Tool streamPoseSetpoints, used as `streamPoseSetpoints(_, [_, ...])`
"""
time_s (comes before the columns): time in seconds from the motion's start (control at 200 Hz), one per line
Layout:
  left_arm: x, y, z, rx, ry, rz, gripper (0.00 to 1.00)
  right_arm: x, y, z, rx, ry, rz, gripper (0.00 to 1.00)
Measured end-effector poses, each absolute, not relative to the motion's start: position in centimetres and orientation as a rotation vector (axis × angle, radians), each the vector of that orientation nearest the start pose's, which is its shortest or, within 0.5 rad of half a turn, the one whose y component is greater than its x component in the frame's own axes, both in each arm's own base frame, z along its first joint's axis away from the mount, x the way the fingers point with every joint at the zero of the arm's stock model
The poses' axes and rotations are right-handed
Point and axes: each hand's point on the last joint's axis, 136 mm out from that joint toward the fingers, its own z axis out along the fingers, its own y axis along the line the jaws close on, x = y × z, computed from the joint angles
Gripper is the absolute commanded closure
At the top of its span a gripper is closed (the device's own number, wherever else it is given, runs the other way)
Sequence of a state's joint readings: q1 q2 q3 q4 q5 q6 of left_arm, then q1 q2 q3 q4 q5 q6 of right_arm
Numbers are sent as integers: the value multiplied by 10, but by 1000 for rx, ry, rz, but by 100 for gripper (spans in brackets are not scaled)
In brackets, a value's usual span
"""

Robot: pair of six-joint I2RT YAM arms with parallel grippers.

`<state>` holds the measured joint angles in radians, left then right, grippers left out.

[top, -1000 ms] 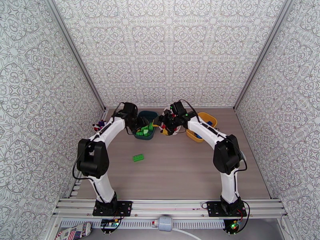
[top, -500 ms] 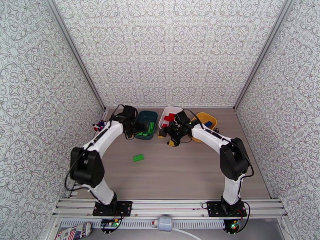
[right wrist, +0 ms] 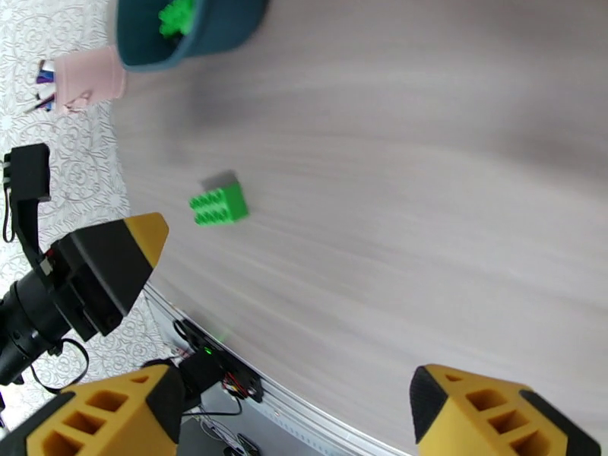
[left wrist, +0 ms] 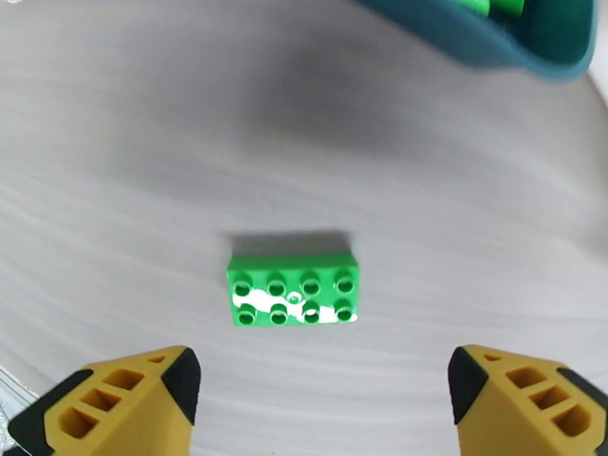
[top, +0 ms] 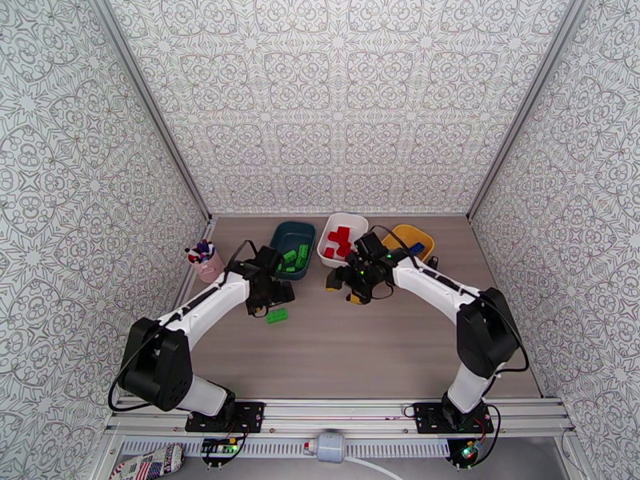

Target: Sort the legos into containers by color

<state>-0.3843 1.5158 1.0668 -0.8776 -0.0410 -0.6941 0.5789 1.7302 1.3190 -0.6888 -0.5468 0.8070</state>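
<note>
One loose green lego (top: 277, 315) lies flat on the table, studs up. My left gripper (top: 276, 299) hovers just behind it, open and holding nothing. The left wrist view has the green lego (left wrist: 292, 290) ahead of the left gripper (left wrist: 319, 393), between the lines of its two fingers. The teal container (top: 292, 251) holds green legos, the white container (top: 342, 227) red ones, the yellow container (top: 410, 234) blue ones. In front of the white container my right gripper (top: 342, 290) is open and empty. The right wrist view shows the right gripper (right wrist: 296, 408), the green lego (right wrist: 219, 204) and the teal container (right wrist: 190, 28).
A pink cup of pens (top: 210, 266) stands at the left edge, behind the left arm. Patterned walls close in the table on three sides. An aluminium rail (top: 336, 418) runs along the near edge.
My left gripper drew back from the teal container to above the loose green lego and opened wider. My right gripper backed away from the white container toward the table's middle.
</note>
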Motion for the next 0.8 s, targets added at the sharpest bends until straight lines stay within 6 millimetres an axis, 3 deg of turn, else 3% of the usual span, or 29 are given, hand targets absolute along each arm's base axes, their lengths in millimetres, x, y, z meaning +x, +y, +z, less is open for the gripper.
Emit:
streamPoseSetpoints(0.27, [285, -110, 48, -499, 2961, -52, 8, 280, 286, 125, 158, 2960, 1039, 17])
streamPoseSetpoints(0.485, [283, -109, 31, -516, 3000, -10, 10, 277, 285, 124, 159, 2962, 1037, 17])
streamPoseSetpoints(0.8, [284, -109, 18, -519, 3022, 12, 25, 277, 285, 124, 159, 2962, 1037, 17])
